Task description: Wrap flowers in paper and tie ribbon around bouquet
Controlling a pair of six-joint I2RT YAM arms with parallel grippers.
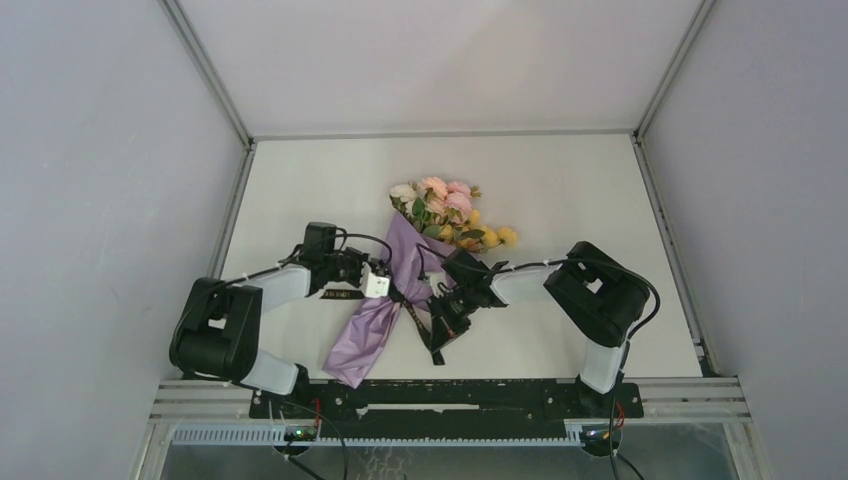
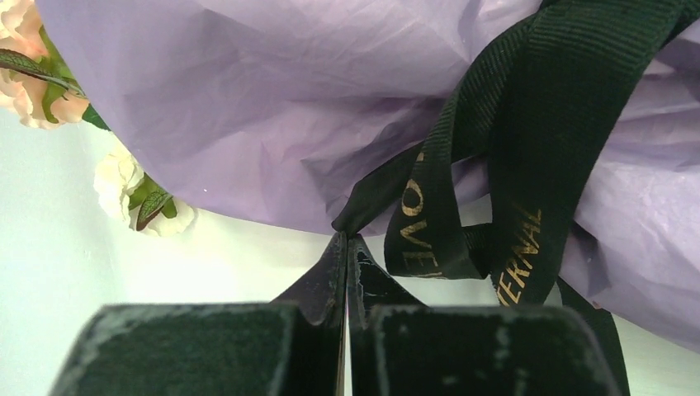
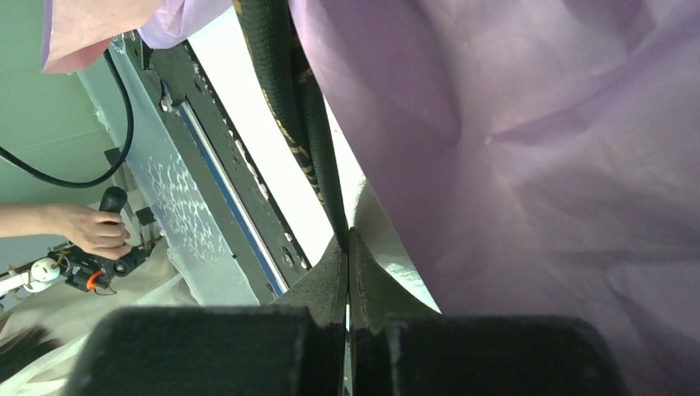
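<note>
- The left gripper (image 2: pixel 345 247) has its fingers squeezed flat together. A strand of the ribbon (image 2: pixel 528 124) is pinched right at the tips, and it's tucked up against the underside of the paper (image 2: pixel 264 99).
- Same deal with the right gripper (image 3: pixel 347 247). It's clamped on a ribbon strand that runs straight up from its tips, alongside the lilac paper.
- The bouquet (image 1: pixel 420 255) is lying flat in the middle of the table (image 1: pixel 560 200). The flowers (image 1: pixel 447 208) point to the far side and the crumpled paper tail points toward the arm bases.
- The two grippers sit either side of the cone's waist, left one on its left, right one on its right and a touch nearer the bases. The ribbon goes round the paper between them.
- From the left wrist view the ribbon bunches into a few overlapping bands in front of the tips, black with gold lettering. A couple of blooms peek out off to the left.
- Counts: one bouquet, one sheet of paper, and one ribbon as far as I can tell, with loose ends trailing on the table. Two grippers, each holding ribbon.
- The blooms are pink, white and yellow, a small bunch. They're too small from overhead for me to count exactly.
- Random extra: the right wrist view catches one person's hand (image 3: pixel 91 231) off past the table edge, gripping a black handle (image 3: pixel 111 200).
</note>
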